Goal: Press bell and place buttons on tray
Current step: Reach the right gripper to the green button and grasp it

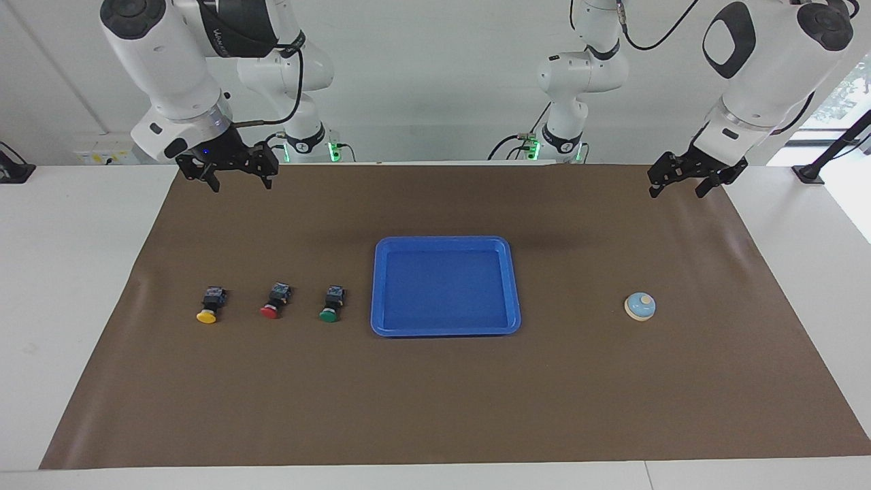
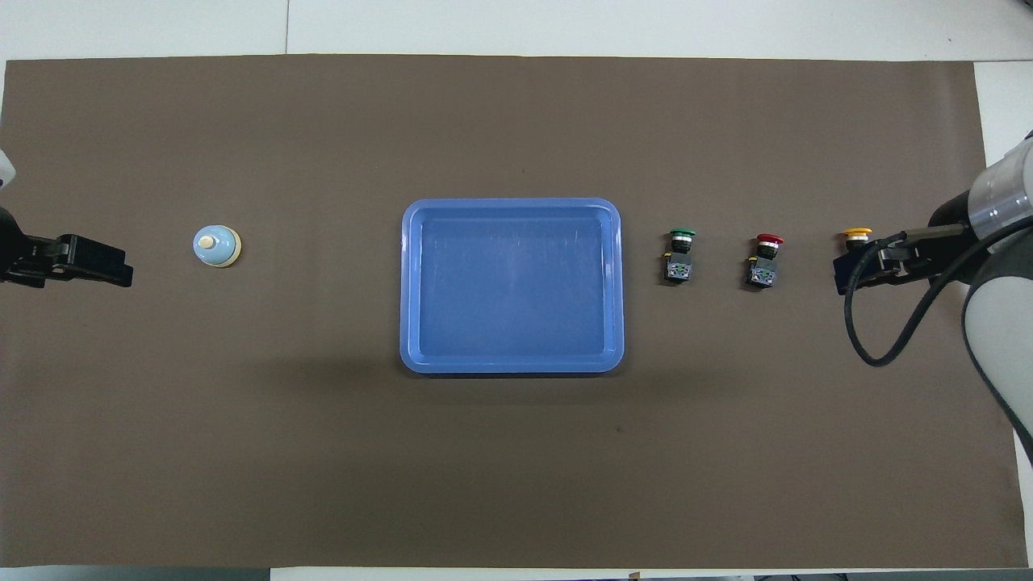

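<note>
Both my grippers are up in the air with jaws apart, holding nothing. Left gripper (image 1: 675, 184) hangs over the mat (image 1: 435, 408) at the left arm's end, well apart from the bell (image 1: 640, 305). Right gripper (image 1: 233, 177) hangs over the mat near the yellow button, at the right arm's end.

Tray (image 1: 515, 286) sits mid-mat, with nothing in it. Beside it, toward the right arm's end, lie three buttons in a row: green (image 1: 331, 304) nearest the tray, then red (image 1: 274, 301), then yellow (image 1: 210, 305).

Step in hand, as I judge it: pick up a button for the tray. Plan: bring the right gripper straight above the button, go down vertically with the jaws open, and shut the fingers gently so the button does not skid
</note>
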